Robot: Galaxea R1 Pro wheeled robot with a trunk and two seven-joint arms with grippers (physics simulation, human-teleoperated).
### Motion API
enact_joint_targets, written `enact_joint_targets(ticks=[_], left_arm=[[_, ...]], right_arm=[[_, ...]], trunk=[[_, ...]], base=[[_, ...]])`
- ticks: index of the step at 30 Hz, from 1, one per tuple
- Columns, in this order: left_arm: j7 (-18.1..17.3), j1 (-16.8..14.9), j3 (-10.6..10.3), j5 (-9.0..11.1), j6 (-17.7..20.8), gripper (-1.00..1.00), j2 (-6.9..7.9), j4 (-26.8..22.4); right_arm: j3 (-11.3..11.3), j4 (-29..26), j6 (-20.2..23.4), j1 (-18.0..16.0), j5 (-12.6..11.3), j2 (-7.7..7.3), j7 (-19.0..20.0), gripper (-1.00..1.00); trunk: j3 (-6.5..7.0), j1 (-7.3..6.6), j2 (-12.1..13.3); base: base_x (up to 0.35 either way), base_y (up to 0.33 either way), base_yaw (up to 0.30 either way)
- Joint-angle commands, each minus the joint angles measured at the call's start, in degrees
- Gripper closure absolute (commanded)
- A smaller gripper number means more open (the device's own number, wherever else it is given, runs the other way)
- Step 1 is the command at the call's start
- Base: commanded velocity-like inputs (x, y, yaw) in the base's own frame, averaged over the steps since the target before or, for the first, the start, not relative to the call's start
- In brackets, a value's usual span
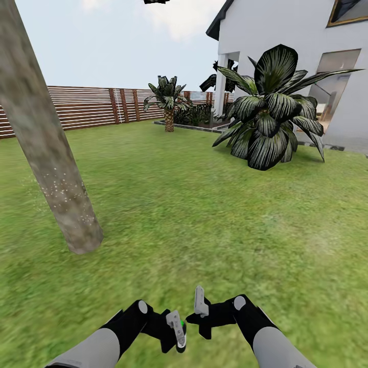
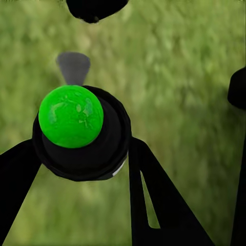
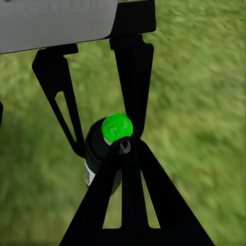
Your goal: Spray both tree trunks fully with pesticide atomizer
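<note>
The pesticide atomizer [image 1: 181, 328] is a small black bottle with a bright green cap [image 2: 71, 116], held low in front of me over the grass. My left gripper [image 1: 177, 331] is shut on it, one black finger [image 2: 154, 195] on each side of the bottle. My right gripper [image 1: 200, 305] hangs just right of it, its fingers [image 3: 123, 169] closed together with nothing between them; beyond them the right wrist view shows the atomizer [image 3: 100, 148]. A tree trunk [image 1: 46, 143], pale and mottled, stands at the left, ahead of my left gripper, with whitish specks low down.
Green lawn [image 1: 204, 214] stretches ahead and to the right. A big dark broad-leaved shrub [image 1: 271, 117] stands before the white house [image 1: 286, 36] at the right. A small palm [image 1: 168, 105] and the brown slat fence [image 1: 87, 105] line the back.
</note>
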Motion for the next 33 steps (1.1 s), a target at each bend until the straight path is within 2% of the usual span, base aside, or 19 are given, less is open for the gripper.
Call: enact_joint_targets(ticks=[1,8,18,19,21,23,27,33], left_arm=[[-0.14,-0.01,0.00,-0.45,-0.26,1.00,-0.04,-0.10],[-0.14,-0.01,0.00,-0.45,-0.28,1.00,-0.41,-0.13],[-0.16,-0.06,0.22,-0.40,-0.62,1.00,-0.13,-0.13],[-0.19,-0.03,0.24,0.03,-0.67,1.00,-0.09,-0.13],[-0.45,-0.07,0.15,2.59,-0.80,1.00,0.10,-0.13],[-0.55,-0.07,0.11,3.46,-0.88,1.00,0.16,-0.13],[-0.58,-0.07,0.09,3.82,-2.63,1.00,0.18,-0.09],[-0.58,-0.10,0.09,3.90,-3.04,1.00,0.26,-0.07]], right_arm=[[-0.48,-0.08,-0.16,-0.04,0.40,0.08,0.28,1.00],[-0.48,-0.08,-0.16,-0.04,0.40,0.08,0.28,1.00],[-0.48,-0.08,-0.16,-0.04,0.40,0.08,0.28,1.00],[-0.48,-0.08,-0.16,-0.04,0.40,0.08,0.28,1.00],[-0.48,-0.05,-0.16,-0.04,0.40,0.08,0.28,1.00],[-0.48,-0.05,-0.16,-0.03,0.40,0.08,0.28,1.00],[-0.48,-0.05,-0.16,-0.03,0.40,0.08,0.28,1.00],[-0.48,-0.01,-0.16,-0.03,0.40,0.08,0.28,1.00]], trunk=[[-0.05,-0.01,-0.02],[-0.05,-0.01,-0.02],[-0.05,-0.01,-0.02],[-0.05,-0.01,-0.02],[-0.05,-0.01,-0.02],[-0.05,-0.01,-0.02],[-0.05,-0.01,-0.02],[-0.05,-0.01,-0.02]], base=[[0.000,0.000,0.000],[0.000,0.000,0.000],[0.000,0.000,0.000],[0.000,0.000,0.000],[0.000,0.000,0.000],[0.000,0.000,0.000],[0.000,0.000,0.000],[0.000,0.000,0.000]])
